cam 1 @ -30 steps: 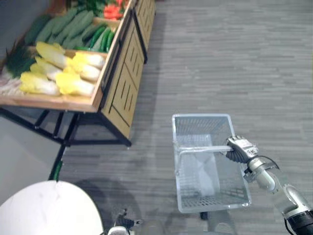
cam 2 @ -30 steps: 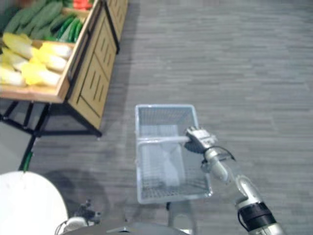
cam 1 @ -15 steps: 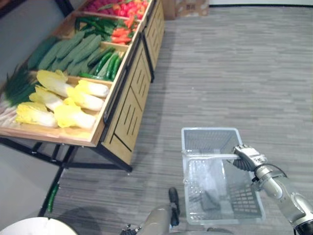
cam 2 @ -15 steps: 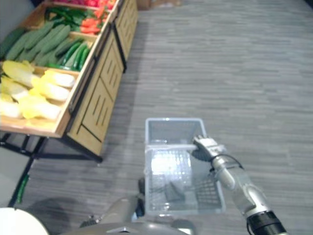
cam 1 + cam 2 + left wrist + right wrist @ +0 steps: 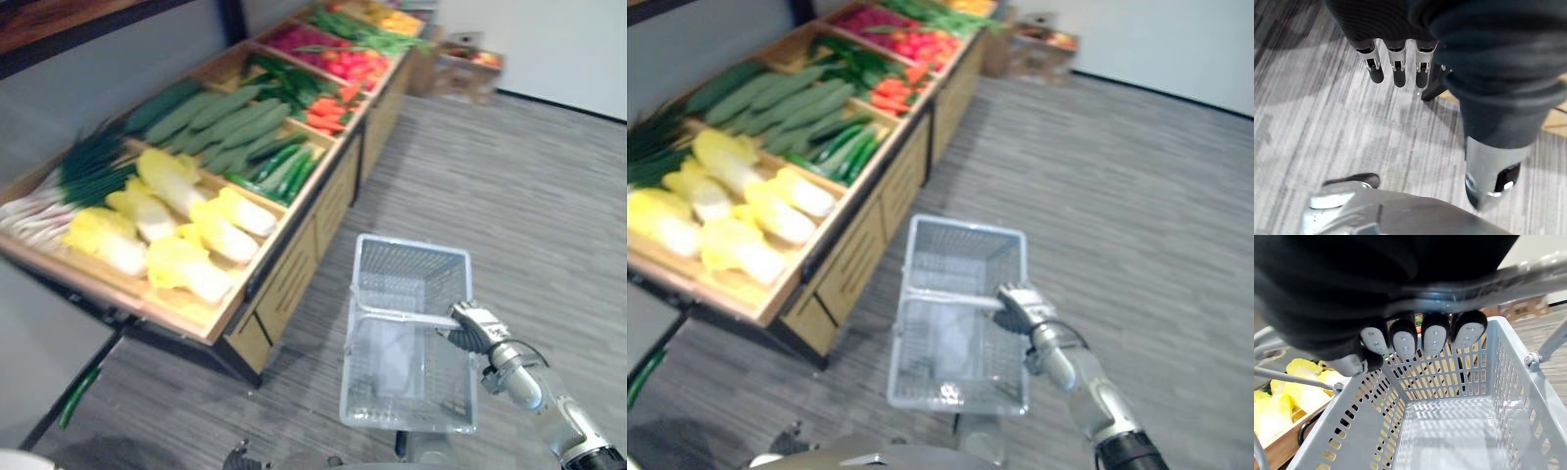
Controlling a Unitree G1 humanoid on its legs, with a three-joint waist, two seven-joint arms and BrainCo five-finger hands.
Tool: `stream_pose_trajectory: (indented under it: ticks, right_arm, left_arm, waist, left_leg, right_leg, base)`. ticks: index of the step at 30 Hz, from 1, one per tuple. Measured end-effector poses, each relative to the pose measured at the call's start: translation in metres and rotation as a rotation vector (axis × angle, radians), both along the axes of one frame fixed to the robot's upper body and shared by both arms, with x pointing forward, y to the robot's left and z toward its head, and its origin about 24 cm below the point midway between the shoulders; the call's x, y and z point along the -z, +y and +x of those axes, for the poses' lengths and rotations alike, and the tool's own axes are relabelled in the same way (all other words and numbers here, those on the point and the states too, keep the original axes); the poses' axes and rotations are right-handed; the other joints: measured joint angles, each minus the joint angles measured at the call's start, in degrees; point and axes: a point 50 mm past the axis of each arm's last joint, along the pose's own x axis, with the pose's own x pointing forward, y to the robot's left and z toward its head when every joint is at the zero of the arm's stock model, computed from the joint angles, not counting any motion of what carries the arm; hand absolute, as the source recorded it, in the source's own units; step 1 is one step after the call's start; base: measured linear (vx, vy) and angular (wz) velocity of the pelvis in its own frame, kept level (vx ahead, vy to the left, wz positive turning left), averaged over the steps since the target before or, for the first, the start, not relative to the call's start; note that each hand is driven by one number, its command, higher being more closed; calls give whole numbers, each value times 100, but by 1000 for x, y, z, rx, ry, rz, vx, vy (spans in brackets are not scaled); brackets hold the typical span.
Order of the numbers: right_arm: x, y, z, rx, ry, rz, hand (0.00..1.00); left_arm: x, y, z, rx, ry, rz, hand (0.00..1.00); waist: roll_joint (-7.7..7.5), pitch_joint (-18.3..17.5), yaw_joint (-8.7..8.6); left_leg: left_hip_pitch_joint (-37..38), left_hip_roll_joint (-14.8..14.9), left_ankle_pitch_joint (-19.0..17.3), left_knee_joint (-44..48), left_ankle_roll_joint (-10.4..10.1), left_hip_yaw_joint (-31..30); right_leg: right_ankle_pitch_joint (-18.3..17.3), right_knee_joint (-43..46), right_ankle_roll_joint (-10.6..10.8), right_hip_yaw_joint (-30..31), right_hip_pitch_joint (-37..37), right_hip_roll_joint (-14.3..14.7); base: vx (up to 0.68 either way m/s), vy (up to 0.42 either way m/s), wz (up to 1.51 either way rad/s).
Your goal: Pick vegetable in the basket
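Observation:
A pale grey plastic basket [image 5: 411, 264] hangs in front of me over the floor. My right hand [image 5: 470, 328] is shut on its thin handle [image 5: 402, 313]. In the right wrist view the fingers [image 5: 1420, 340] curl over that handle, and the basket's slotted bottom [image 5: 1449, 431] is bare. To the left a wooden stand [image 5: 294, 279] holds yellow-white cabbages [image 5: 186, 235], long green cucumbers [image 5: 220, 122], scallions [image 5: 93, 162] and red and orange peppers [image 5: 333, 93]. My left hand [image 5: 1396, 66] hangs over the grey floor with straight fingers, holding nothing.
The stand's front corner [image 5: 250, 357] is close to the basket's left side. A cardboard box [image 5: 465, 69] sits by the white wall at the back. A grey plank floor [image 5: 549, 225] stretches to the right. A green item [image 5: 73, 397] lies under the stand.
The camera has swung up and towards the stand, which now lies right beside the basket. My right hand keeps its hold on the handle.

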Motion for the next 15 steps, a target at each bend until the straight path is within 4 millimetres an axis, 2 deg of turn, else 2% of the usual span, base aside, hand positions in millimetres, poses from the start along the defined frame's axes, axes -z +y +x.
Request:
stream_pose_trajectory:
  ticks: [1, 2, 4, 5, 6, 7, 8, 9, 10, 11, 12, 13, 14, 15]
  right_arm:
    - [-1, -3, 0, 0, 0, -11, 100]
    - [-2, -4, 1, 1, -4, -17, 100]
    - [-2, -5, 0, 0, -3, -19, 100]
    - [0, -6, -1, 5, 5, -24, 100]
    - [1, -9, -3, 13, 10, -34, 100]
    - [4, -25, -9, 67, 25, -75, 100]
    - [4, -32, -9, 89, 30, -91, 100]
    - [3, -38, -6, 114, 27, -106, 100]
    - [0, -49, -4, 164, 20, -115, 100]
    - [1, -58, -6, 202, 26, -122, 100]
    - [1, -79, -17, 294, 34, -134, 100]
    - [4, -97, -31, 387, 49, -135, 100]
    - [6, -112, -43, 499, 40, -126, 100]
    - [5, -121, -49, 545, 32, -133, 100]
  left_arm:
    - [1, -2, -1, -3, 2, -6, 0]
    - [0, 0, -2, -8, 2, -3, 0]
    - [1, 3, -8, -36, 19, 3, 0]
    - [2, 7, -18, -69, 44, 7, 0]
    - [3, 7, -24, -88, 57, 6, 0]
    - [6, -3, -32, -140, 71, -24, 0]
    - [7, -8, -35, -167, 75, -41, 0]
    - [8, -12, -39, -207, 77, -55, 0]
    - [8, -13, -41, -253, 73, -61, 0]
    - [8, -13, -41, -274, 69, -61, 0]
    - [8, -12, -40, -336, 54, -62, 0]
    - [7, -8, -42, -393, 45, -55, 0]
    - [7, -3, -43, -431, 38, -43, 0]
    - [6, -3, -42, -441, 32, -40, 0]
  waist:
    - [24, -41, 3]
    - [-31, -77, 8]
    - [-139, -129, 14]
    - [-191, -181, -15]
    - [-187, -240, -35]
    - [45, -409, -29]
    - [201, -502, -3]
    - [334, -575, 29]
    - [356, -578, 14]
    - [350, -575, -12]
    - [274, -540, -97]
    - [145, -486, -170]
    - [28, -489, -182]
    - [19, -495, -213]
  left_leg:
    - [11, 21, -151, 142, -73, -344]
    - [53, 17, -318, 260, -168, -604]
    - [126, -1, -602, 523, -292, -1018]
    - [221, 8, -807, 712, -336, -1240]
    - [227, 51, -897, 819, -345, -1355]
    - [81, 341, -963, 1158, -459, -1647]
    - [-26, 481, -889, 1282, -560, -1681]
    - [-207, 651, -692, 1426, -722, -1656]
    - [-450, 773, -290, 1637, -859, -1552]
    - [-572, 828, -32, 1747, -898, -1422]
    - [-808, 989, 609, 2008, -900, -860]
    - [-917, 1267, 1319, 2180, -884, 37]
    - [-929, 1601, 1309, 2202, -889, 1103]
    - [-982, 1719, 1255, 2193, -879, 1577]
  right_leg:
    - [188, -1210, 258, 382, -45, 30]
    - [385, -2170, 537, 743, -104, -61]
    - [503, -2868, 801, 1072, -124, -278]
    - [500, -2838, 804, 1098, -64, -463]
    - [787, -2720, 946, 1067, -58, -504]
    - [1179, -2231, 863, 658, -64, -442]
    - [1118, -2096, 781, 457, -68, -385]
    - [994, -1923, 705, 205, -51, -327]
    - [887, -1712, 603, -68, -16, -338]
    - [841, -1667, 524, -231, 63, -359]
    - [740, -1730, 364, -643, 416, -460]
    - [683, -1956, 272, -983, 930, -561]
    - [677, -2180, 261, -1200, 1330, -648]
    - [677, -2265, 261, -1347, 1489, -679]
  base:
    - [491, -282, 133]
    - [506, -316, 142]
    - [543, -435, 151]
    - [560, -500, 170]
    - [660, -583, 193]
    - [535, -462, 146]
    - [515, -441, 142]
    - [455, -437, 105]
    - [446, -435, 108]
    - [429, -427, 148]
    - [371, -403, 165]
    - [374, -436, 183]
    - [294, -357, 136]
    - [165, -208, 120]
